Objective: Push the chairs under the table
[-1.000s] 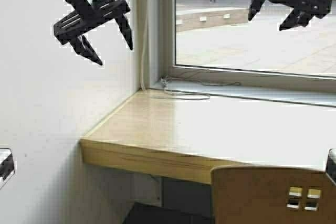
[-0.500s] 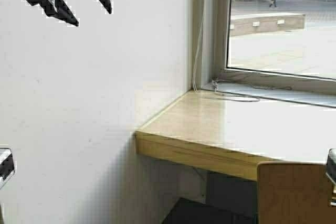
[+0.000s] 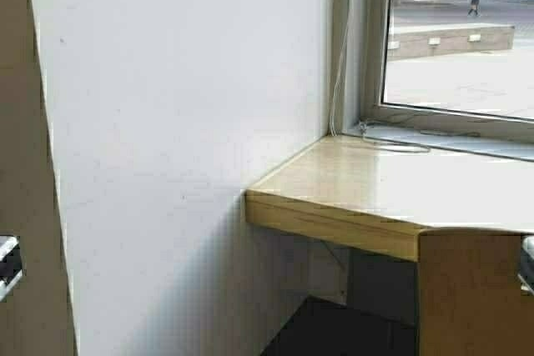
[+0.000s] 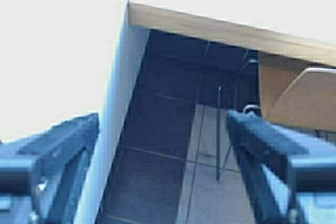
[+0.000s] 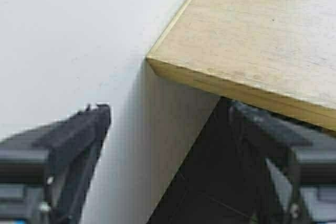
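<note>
chair (image 3: 476,293) at table (image 3: 375,185) edge — grippers raised; spread.

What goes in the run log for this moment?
left gripper: open, raised | right gripper: open, raised | chair: in front of table | nothing held

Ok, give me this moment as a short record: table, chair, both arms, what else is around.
table: pale top, wood front edge, its end against the white wall
chair: tan backrest at the table's front edge, seat partly under
left gripper: raised, jaws open, empty
right gripper: raised, jaws open, empty
window: behind the table, thin cable on its sill
</note>
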